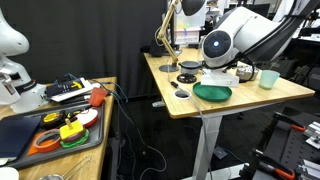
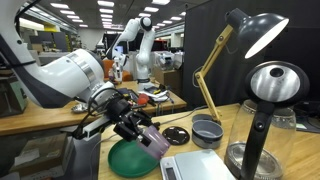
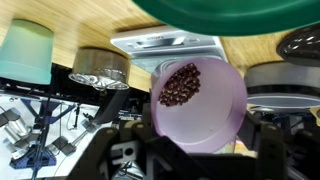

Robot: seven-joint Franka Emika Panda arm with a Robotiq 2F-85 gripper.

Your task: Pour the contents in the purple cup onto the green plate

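My gripper (image 3: 195, 150) is shut on the purple cup (image 3: 210, 115) and holds it tipped on its side. Its mouth faces the wrist camera. The contents (image 3: 180, 85) are small dark brown bits lying together inside the cup, against its wall. The green plate (image 3: 230, 12) shows as a dark-green rim at the top of the wrist view, beyond the cup. In an exterior view the gripper (image 2: 140, 128) holds the cup (image 2: 157, 143) tilted just above the plate's (image 2: 128, 158) edge. In an exterior view the plate (image 1: 212, 92) lies near the table's front edge, under the arm.
A pale mint-green cup (image 3: 28, 50) (image 1: 268, 77), a glass jar (image 3: 100, 68) and a white scale (image 3: 165, 45) (image 2: 197, 165) stand near the plate. There are also a grey bowl (image 2: 207, 130), black discs (image 1: 187, 78), a desk lamp (image 2: 250, 30) and a side table with clutter (image 1: 60, 110).
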